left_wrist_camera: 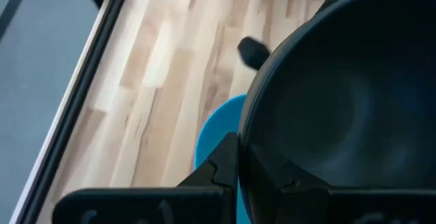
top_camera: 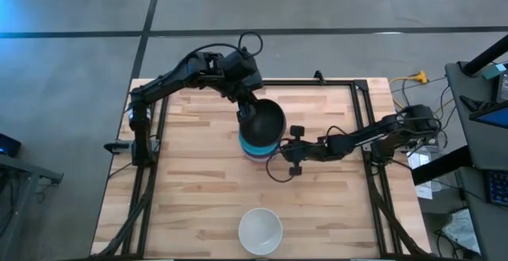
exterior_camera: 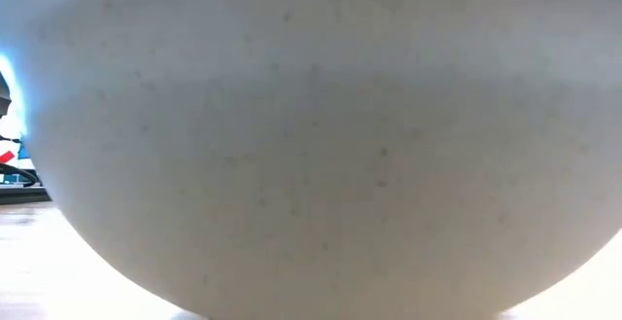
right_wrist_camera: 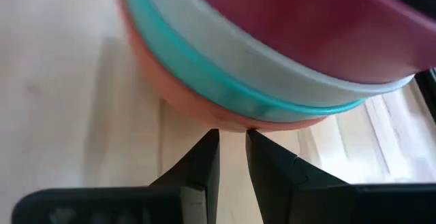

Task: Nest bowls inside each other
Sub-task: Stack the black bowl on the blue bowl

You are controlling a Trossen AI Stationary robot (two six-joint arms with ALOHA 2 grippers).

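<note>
While the left gripper (top_camera: 252,112) pinches the rim of a round black plastic bowl (top_camera: 263,121), that bowl is held in the air above a stack of nested plastic bowls (top_camera: 259,146) at the middle of the pale wooden slatted table (top_camera: 190,182). Seen from the left wrist, the gripper's dark fingers (left_wrist_camera: 228,163) close on the black bowl's (left_wrist_camera: 340,108) edge, one inside and one outside, with a light blue bowl (left_wrist_camera: 218,139) showing just beneath it.

Below the black bowl, the stack shows bands of light blue, white and magenta in the high view. The right wrist view gives the stack's lower layers as a magenta bowl (right_wrist_camera: 306,26), a pale bowl (right_wrist_camera: 225,54), a teal rim (right_wrist_camera: 225,88) and a red bowl (right_wrist_camera: 184,88) resting on the wood.

Just beside the stack, on the side away from the left arm, the right gripper (top_camera: 294,150) lies low over the table, its two fingers (right_wrist_camera: 201,163) drawn close together with only a thin gap and nothing between them, their tips right at the foot of the red bowl.

Well apart from the stack, a single round white plastic bowl (top_camera: 260,231) stands upright at the table's near edge, filling the low view (exterior_camera: 311,145).
</note>
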